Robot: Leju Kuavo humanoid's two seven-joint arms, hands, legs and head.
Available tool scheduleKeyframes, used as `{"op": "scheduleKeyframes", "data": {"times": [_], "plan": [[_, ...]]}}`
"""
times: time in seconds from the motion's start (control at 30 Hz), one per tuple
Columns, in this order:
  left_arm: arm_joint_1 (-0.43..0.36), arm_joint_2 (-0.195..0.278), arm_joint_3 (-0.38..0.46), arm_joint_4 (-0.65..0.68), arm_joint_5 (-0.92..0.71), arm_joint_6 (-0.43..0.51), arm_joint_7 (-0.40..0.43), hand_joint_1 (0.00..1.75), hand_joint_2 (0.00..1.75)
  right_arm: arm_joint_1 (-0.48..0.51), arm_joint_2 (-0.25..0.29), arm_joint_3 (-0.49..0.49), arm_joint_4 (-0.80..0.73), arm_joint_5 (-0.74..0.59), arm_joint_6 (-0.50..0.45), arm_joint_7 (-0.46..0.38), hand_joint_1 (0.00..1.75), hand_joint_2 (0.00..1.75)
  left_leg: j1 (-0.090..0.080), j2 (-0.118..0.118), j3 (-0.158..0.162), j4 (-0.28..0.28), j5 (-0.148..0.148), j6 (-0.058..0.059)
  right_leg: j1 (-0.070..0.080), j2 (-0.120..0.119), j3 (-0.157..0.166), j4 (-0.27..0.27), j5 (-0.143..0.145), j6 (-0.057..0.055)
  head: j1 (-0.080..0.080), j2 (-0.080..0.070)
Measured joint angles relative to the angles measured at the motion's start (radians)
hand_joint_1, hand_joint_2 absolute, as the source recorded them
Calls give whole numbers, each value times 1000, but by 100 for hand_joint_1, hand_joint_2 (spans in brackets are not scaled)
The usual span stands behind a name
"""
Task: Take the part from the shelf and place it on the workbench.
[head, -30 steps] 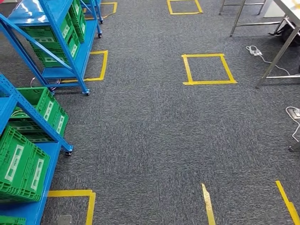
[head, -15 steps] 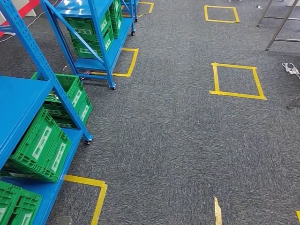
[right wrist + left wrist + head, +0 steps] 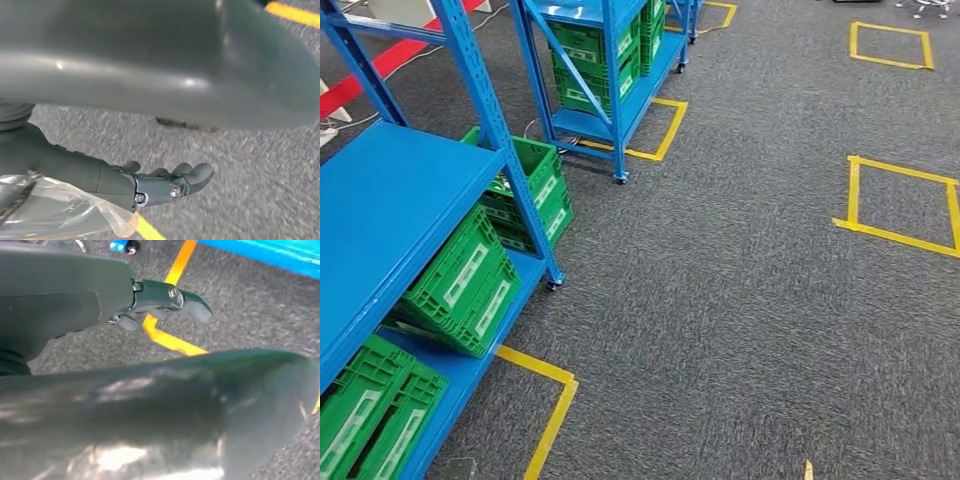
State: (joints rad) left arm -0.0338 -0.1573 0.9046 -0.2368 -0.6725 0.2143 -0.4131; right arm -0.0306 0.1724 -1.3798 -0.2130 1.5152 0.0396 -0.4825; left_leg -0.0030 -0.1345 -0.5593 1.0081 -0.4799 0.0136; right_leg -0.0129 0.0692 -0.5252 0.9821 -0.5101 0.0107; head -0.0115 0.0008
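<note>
My right robot hand point(image 3: 166, 182) hangs over the grey carpet point(image 3: 743, 300) and holds nothing; the clear plastic by its wrist is not the part. My left robot hand point(image 3: 166, 302) holds nothing, its fingers loosely out over a yellow tape line point(image 3: 170, 337). The nearest blue shelf point(image 3: 388, 210) stands close by, with green crates point(image 3: 467, 285) on its lower level. A second blue shelf point(image 3: 610, 60) stands beyond it.
</note>
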Motion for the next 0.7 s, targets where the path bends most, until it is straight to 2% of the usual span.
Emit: {"op": "scheduleKeyframes", "data": {"times": [0.03, 0.07, 0.13, 0.17, 0.2, 0.23, 0.27, 0.3, 0.33, 0.37, 0.4, 0.43, 0.5, 0.53, 0.57, 0.63, 0.67, 0.7], "plan": [[1, 1, 0, 0, 0, 1, 0, 0, 0, 0, 0, 0, 0, 0, 0, 0, 0, 0, -1, 16, -5, 13, -8, -6, -2, -13, 8, -6, 0, -3, -4, 0], [1, 2, 0, 0, 0, 1, 0, 0, 0, 0, 0, 0, 0, 0, 0, -1, 0, 0, -2, 42, -19, 45, -26, -13, -5, -29, 17, -12, -2, -7, -7, 0], [-3, 1, 0, 0, 0, 2, -1, 0, 0, 3, 0, 0, 0, -1, 0, -1, 0, 0, 1, 103, -81, 164, -79, -25, -6, -62, 33, -17, -12, -12, -15, 0], [-4, 1, 0, 1, 0, 2, -1, 0, 0, 5, 0, 0, 0, 0, 0, -1, 0, 0, 5, 116, -117, 228, -100, -30, -6, -80, 40, -17, -18, -12, -15, 0], [-3, 1, 0, 1, 0, 2, -1, 0, 0, 6, 0, 0, 0, 0, 0, -1, 0, 0, 8, 123, -143, 271, -106, -34, -5, -96, 47, -16, -25, -11, -15, 0], [-1, 1, 0, 1, 1, 2, -1, 0, 0, 6, 0, 0, 0, 1, 0, -1, 0, 0, 11, 128, -153, 279, -92, -36, -6, -110, 53, -16, -33, -9, -15, 0], [1, 1, 0, 1, 2, 2, -1, 0, 0, 6, 0, 0, 0, 1, 0, -1, 0, 0, 13, 133, -142, 248, -60, -37, -6, -124, 62, -16, -42, -6, -15, 0], [4, 2, 0, 1, 3, 2, -1, 0, 0, 5, 0, 0, 0, 2, 0, -1, 0, 0, 13, 147, -114, 187, -18, -35, -6, -136, 72, -16, -52, -2, -15, 0], [4, 3, 0, 1, 4, 2, -1, 0, 0, 4, 0, 0, 0, 2, 0, -1, 0, 0, 9, 171, -83, 123, 11, -33, -4, -149, 82, -16, -62, 3, -15, 0], [3, 3, 0, 1, 6, 2, -1, 0, 0, 3, 0, 0, 0, 3, 0, -1, 0, 0, 5, 191, -58, 71, 27, -26, -2, -161, 92, -16, -73, 8, -16, 0], [1, 3, 0, 1, 7, 2, -1, 0, 0, 1, 0, 0, 0, 3, 0, -2, 0, 0, 1, 205, -43, 40, 30, -19, 1, -173, 100, -17, -82, 14, -15, 0], [1, 2, 0, 1, 9, 2, -2, 0, 0, -1, 0, 0, 0, 3, 0, -2, 0, 0, -2, 207, -41, 32, 21, -11, 4, -183, 110, -18, -86, 19, -14, 0], [4, 2, 0, 1, 10, 2, -2, 0, 0, -5, 0, 0, 0, 4, 0, -2, 0, 0, 0, 182, -38, 26, 16, 4, 4, -192, 123, -16, -90, 29, -12, 0], [6, 2, 1, 1, 10, 2, -2, 0, 0, -7, 0, 0, 0, 4, 0, -2, 0, 0, 2, 171, -32, 23, 12, 11, 2, -174, 122, -1, -95, 33, -10, 0], [6, 2, 1, 1, 10, 2, -2, 0, 0, -7, 0, 0, 0, 4, 0, -3, 0, 0, 4, 159, -24, 20, 9, 17, 0, -149, 106, 31, -108, 35, -9, 0], [3, 3, 1, 1, 10, 2, -2, 0, 0, -5, 0, 0, 1, 5, 0, -3, 0, 0, 5, 136, -15, 17, 2, 28, -2, -91, 35, 151, -157, 37, -4, 0], [1, 2, 1, 1, 10, 2, -2, 0, 0, -4, 0, 0, 1, 5, 0, -3, 0, 0, 5, 121, -13, 17, -2, 30, -2, -78, -13, 217, -183, 37, -3, 0], [1, 1, 1, 1, 10, 2, -2, 0, 0, -2, 0, 0, 1, 5, 0, -2, 0, 0, 4, 106, -9, 17, -6, 31, -2, -73, -55, 266, -195, 38, -2, 0]]}}
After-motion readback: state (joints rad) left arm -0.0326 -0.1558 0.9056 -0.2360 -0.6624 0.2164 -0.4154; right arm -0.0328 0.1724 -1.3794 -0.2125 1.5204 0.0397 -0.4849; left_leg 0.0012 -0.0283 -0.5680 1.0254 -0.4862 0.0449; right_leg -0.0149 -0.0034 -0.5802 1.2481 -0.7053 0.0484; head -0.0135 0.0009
